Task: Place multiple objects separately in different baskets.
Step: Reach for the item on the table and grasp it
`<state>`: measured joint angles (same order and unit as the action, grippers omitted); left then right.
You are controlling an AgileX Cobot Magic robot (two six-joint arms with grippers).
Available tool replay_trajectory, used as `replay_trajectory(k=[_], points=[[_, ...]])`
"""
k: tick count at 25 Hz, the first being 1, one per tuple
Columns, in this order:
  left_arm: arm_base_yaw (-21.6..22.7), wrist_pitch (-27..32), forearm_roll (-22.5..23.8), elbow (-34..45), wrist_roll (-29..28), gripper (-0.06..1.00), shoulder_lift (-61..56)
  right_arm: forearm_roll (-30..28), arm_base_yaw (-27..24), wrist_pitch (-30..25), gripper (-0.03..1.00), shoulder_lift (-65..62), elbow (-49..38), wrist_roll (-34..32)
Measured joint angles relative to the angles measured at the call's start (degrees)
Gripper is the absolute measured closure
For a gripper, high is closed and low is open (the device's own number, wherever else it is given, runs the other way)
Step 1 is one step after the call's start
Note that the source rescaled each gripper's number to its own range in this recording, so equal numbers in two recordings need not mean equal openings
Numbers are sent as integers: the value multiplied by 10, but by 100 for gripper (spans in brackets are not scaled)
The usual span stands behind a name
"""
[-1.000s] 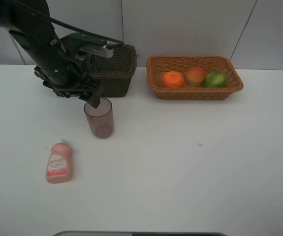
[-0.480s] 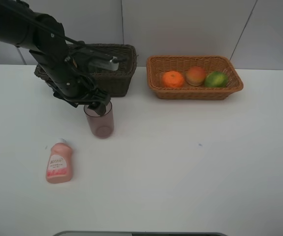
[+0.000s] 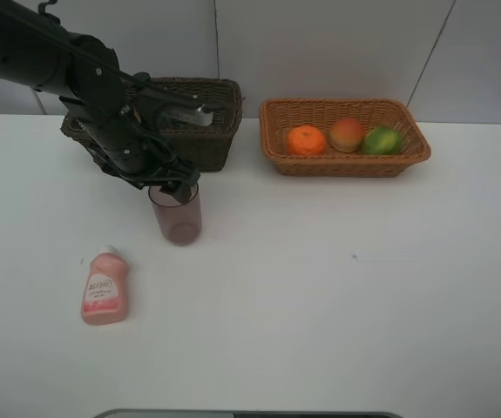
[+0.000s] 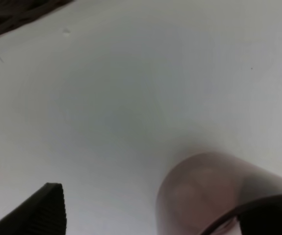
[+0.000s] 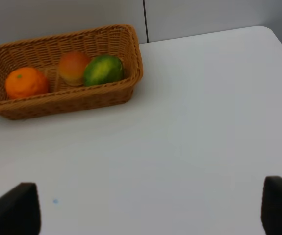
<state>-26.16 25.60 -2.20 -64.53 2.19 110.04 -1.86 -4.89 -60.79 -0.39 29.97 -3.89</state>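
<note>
The translucent mauve tumbler [image 3: 177, 218] stands upright in front of the dark brown basket [image 3: 205, 131]. My left gripper [image 3: 174, 185] is open at the tumbler's rim. In the left wrist view the tumbler [image 4: 204, 193] lies close to one finger, with the gripper [image 4: 155, 205] spread wide. The pink squeeze bottle [image 3: 104, 288] lies on its side nearer the front left. The orange [image 3: 306, 139], peach [image 3: 347, 133] and mango [image 3: 382, 139] sit in the orange-tan basket [image 3: 346, 165]. My right gripper [image 5: 145, 205] is open and empty, and shows only in its wrist view. The dark angular bottle is hidden.
The white table [image 3: 337, 287] runs to a front edge where a grey strip [image 3: 250, 414] shows. The left arm [image 3: 50, 61] reaches over the dark brown basket. The right wrist view shows the orange-tan basket [image 5: 131, 58] and the table's far corner [image 5: 266, 32].
My left arm has dropped lower and shifted slightly right, bringing its gripper down onto the tumbler's rim. The tumbler, bottle and fruit have not moved.
</note>
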Motion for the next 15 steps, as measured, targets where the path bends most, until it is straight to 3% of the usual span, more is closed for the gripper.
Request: replay_trajectory(k=[2,8,10,15], points=[[0,-1,0,0,0,22,4,0,0,0,-3,0,0,0],[0,5,-1,0,0,80,30,0,0,0,-3,0,0,0],[0,5,-6,0,-1,93,32,0,0,0,-3,0,0,0],[1,5,-8,0,-1,94,32,0,0,0,-3,0,0,0]])
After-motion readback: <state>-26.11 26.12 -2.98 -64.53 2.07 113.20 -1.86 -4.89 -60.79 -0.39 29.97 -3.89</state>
